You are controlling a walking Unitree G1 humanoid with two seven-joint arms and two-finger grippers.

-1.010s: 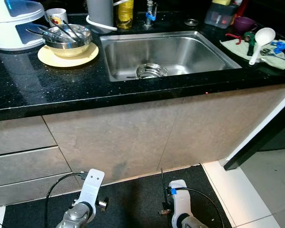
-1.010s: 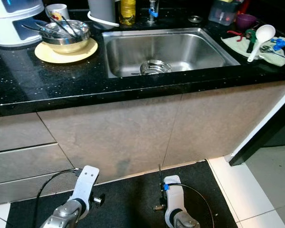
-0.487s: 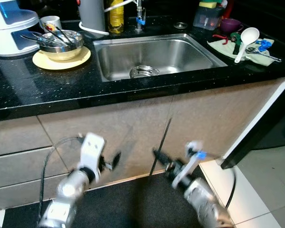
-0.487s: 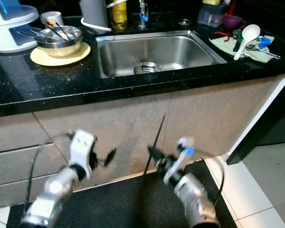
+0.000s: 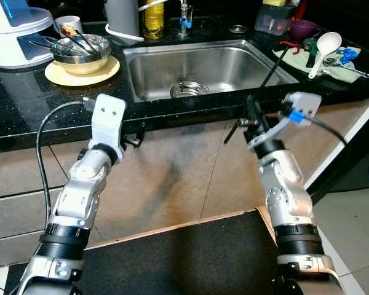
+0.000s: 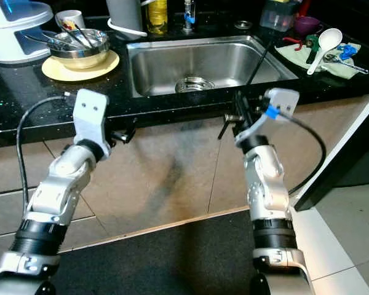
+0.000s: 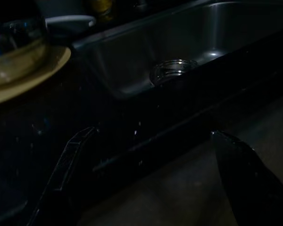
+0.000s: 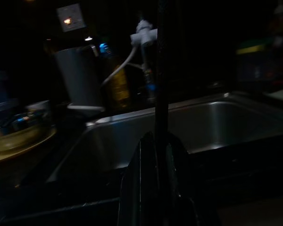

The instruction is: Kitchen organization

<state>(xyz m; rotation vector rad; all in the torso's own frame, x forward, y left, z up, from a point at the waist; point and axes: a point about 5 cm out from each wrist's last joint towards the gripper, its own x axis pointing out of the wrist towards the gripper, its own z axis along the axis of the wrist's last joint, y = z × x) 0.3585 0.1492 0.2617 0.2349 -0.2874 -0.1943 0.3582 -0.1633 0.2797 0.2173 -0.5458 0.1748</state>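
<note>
We hold a thin black rod (image 5: 272, 66) pinched in our right gripper (image 5: 253, 120), tilted over the sink (image 5: 203, 67), probably bound for the table (image 5: 24, 110); our left gripper (image 7: 146, 174) moves just above the edge, spread wide.

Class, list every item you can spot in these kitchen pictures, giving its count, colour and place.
Sink: one, steel, set in the black counter.
Glass jar: one, clear, sink bottom.
Plate: one, yellow, left of sink.
Bowl: one, steel, on the plate, holding utensils.
Mug: one, white, behind bowl.
Bottle: one, yellow, behind sink.
Spoon: one, white, on cloth, right.
Thin rod: one, black, in right claw.
Left claw: open, at counter edge.
Right claw: shut on rod.
</note>
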